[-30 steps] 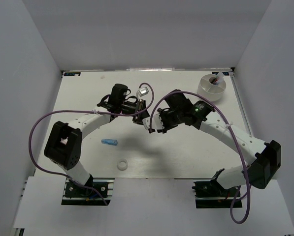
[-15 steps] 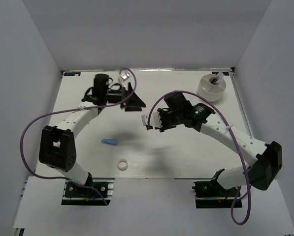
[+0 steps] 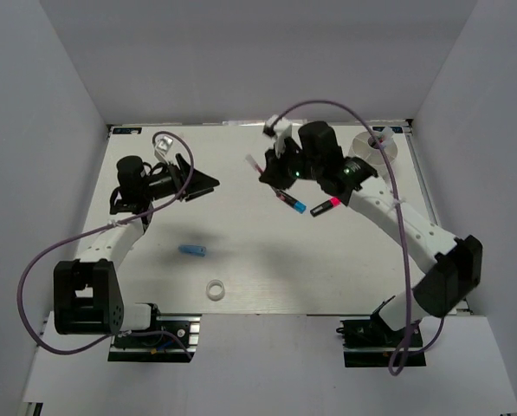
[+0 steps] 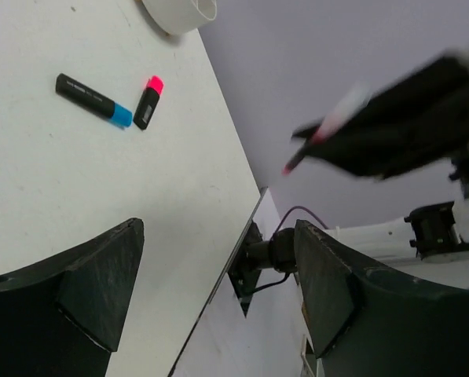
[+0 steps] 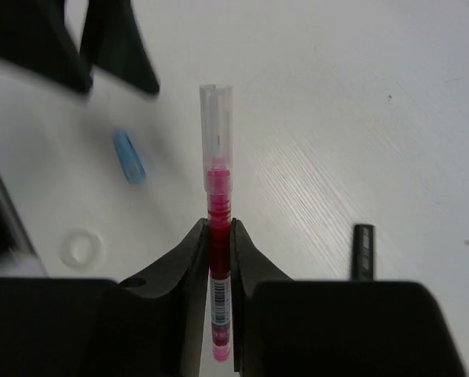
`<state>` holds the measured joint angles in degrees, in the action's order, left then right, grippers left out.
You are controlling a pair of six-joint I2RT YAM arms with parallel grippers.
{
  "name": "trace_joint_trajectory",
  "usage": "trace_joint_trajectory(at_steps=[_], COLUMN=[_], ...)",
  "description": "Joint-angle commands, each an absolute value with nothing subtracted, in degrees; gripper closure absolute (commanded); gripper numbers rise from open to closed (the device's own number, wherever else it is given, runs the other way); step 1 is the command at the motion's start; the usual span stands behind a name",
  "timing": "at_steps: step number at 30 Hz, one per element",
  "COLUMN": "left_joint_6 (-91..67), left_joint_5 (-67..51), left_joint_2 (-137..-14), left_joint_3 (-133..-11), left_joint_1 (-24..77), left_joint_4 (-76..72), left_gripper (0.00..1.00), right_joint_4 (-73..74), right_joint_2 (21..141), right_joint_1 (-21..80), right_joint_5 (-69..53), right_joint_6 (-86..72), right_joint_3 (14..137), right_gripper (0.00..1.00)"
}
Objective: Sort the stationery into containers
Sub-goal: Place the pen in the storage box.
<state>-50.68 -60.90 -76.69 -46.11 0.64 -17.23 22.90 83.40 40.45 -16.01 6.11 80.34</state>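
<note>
My right gripper (image 3: 265, 170) is shut on a red pen (image 5: 218, 206) with a clear cap and holds it above the table's back middle. The pen sticks out ahead of the jaws. Under it lie two black markers, one blue-capped (image 3: 291, 202) and one pink-capped (image 3: 325, 206). My left gripper (image 3: 199, 183) hangs open and empty at the back left, apart from everything. A light-blue tube (image 3: 192, 251) and a white tape ring (image 3: 214, 289) lie nearer the front. The round white dish (image 3: 372, 156) stands at the back right with something dark in it.
White walls close in the table on the left, back and right. The left wrist view shows both markers (image 4: 93, 100) (image 4: 148, 103), the dish (image 4: 181, 11) and the table's near edge (image 4: 226, 251). Purple cables arc over both arms.
The left gripper opened and swung back to the left. The right gripper closed on the red pen and carried it toward the back, uncovering the two markers.
</note>
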Motion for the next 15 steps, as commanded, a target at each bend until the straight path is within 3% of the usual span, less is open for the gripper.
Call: trace_joint_trajectory(at_steps=[1,4,9,11,15], left_joint_6=[-49.85,-50.44,-51.59,-51.50,-51.59], left_joint_5=[-61.26,-60.73,-58.81,-57.66,-55.72], left_joint_2=[-71.64,-69.17,-67.94,-68.46,-71.27], left_joint_3=[-44.47,-42.28,-42.01,-43.58,-45.96], left_joint_1=[2.10,2.64,4.39,5.00,6.94], left_joint_4=[-22.00,-23.90,-26.28,-26.89,-28.12], left_gripper=[0.14,0.16,0.18,0.24,0.37], right_joint_4=[14.25,8.20,-8.41,-14.57,-16.17], right_joint_2=[88.93,92.10,92.72,92.90,92.55], right_joint_1=[36.32,34.46,32.96,32.70,33.05], right_joint_5=[-18.45,-21.25,-27.24,-29.35,-30.49], right_joint_6=[-19.12,-33.15,-50.77,-58.60,-59.68], right_joint_3=[90.24,91.67,83.00,79.65,76.82], right_gripper=[1.00,1.00,1.00,1.00,1.00])
